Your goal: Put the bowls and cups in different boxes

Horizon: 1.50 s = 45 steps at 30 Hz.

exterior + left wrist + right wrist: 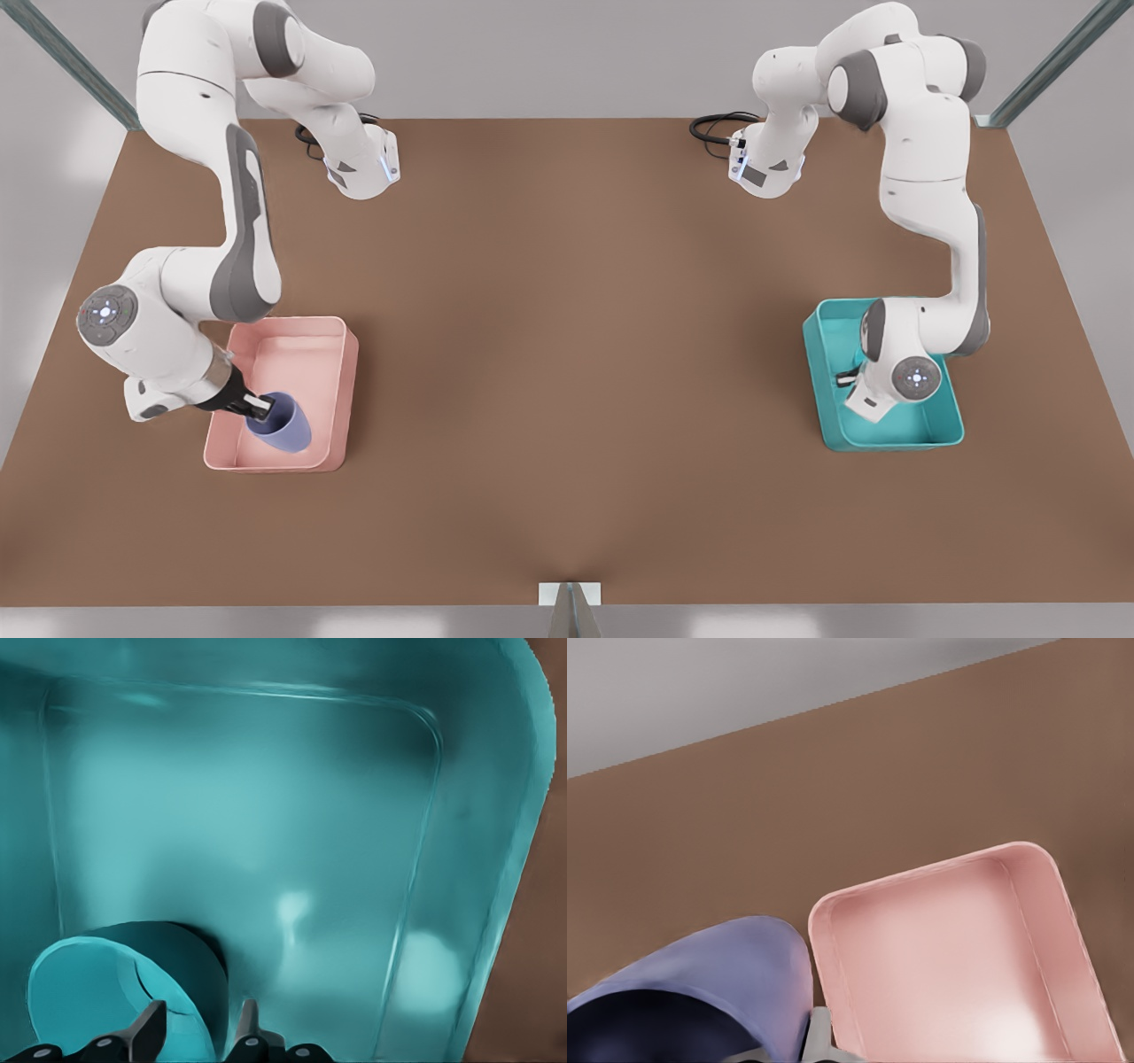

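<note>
- Your right hand (263,407) is clamped on the rim of the lavender cup (282,424), one finger (819,1036) outside the wall and the other inside; it sits over the near end of the pink box (301,354), at the front view's left
- You can see the cup tilted in that grip, mouth turned toward the arm; whether it touches the box floor cannot be told
- Your left hand (197,1028) is down inside the teal box (895,434), at the front view's right, fingers closed on the rim of the teal bowl (106,992), one finger (146,1032) inside and one outside
- You see the bowl tipped on its side by the box wall in the left wrist view; in the front view the arm's wrist covers it
- Your surface (567,354) is plain brown, with the two boxes well apart on it
- Around it you have pale grey walls, and a small grey bracket (570,595) at the middle of the near edge
</note>
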Motion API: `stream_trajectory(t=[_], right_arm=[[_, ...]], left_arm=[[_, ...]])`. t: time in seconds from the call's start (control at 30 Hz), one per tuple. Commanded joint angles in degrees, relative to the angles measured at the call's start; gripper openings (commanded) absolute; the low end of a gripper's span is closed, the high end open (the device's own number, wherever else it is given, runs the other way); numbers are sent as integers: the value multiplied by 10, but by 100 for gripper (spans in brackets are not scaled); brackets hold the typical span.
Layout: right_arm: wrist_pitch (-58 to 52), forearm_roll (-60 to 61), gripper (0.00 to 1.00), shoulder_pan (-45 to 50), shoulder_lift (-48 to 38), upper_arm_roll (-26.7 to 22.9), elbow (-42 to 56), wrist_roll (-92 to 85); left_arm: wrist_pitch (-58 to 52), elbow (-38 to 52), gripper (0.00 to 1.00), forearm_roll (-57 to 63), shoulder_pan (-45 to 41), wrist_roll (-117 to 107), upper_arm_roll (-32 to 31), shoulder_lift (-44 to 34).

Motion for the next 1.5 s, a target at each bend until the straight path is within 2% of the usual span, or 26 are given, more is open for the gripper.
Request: stream_trajectory(t=[0.0,0.07,0.13,0.2,0.27,0.3,0.5,0.53,0.57,0.7,0.97,1.17,1.23,1.3,1.37,1.47], right_arm=[[-81,-24,21,-29,4,-4,-1,-282],[-80,-23,21,-66,39,-4,2,-296],[-71,-10,21,-82,105,-3,21,-294],[-59,10,21,-84,153,-2,42,-292],[-27,27,21,-83,178,0,38,-290],[-18,29,21,-82,189,0,40,-290],[31,40,21,-81,213,4,36,-287],[30,44,48,-81,213,4,35,-287],[30,46,100,-81,215,4,36,-287],[29,46,100,-82,215,4,37,-288],[9,68,100,-77,207,5,36,-286],[-147,64,100,-75,80,1,39,-281],[-203,18,97,-57,13,1,44,-222],[-265,16,100,-34,-39,3,45,-152],[-304,13,100,-34,-84,2,42,-148],[-306,-25,100,-35,-144,2,27,-148]], left_arm=[[-93,8,100,22,-5,-14,-10,-41],[-225,50,100,23,-8,-12,-43,-98],[-385,167,100,19,-8,46,-91,-105],[-437,267,100,-76,-8,57,-123,-118],[-472,326,100,-101,-9,58,-123,-134],[-473,326,100,-98,-19,57,-122,-151],[-459,326,100,-97,-23,55,-125,-143],[-462,326,100,-99,-21,54,-125,-145],[-462,326,100,-101,-22,56,-125,-146],[-467,327,100,-99,-22,52,-145,-148],[-464,326,100,-100,-16,55,-145,-144],[-459,325,100,-99,-8,55,-143,-143],[-459,325,100,-99,-8,55,-143,-143],[-459,325,100,-98,-5,55,-143,-143],[-459,325,100,-98,-5,55,-143,-141],[-459,325,100,-98,-5,55,-143,-141]])
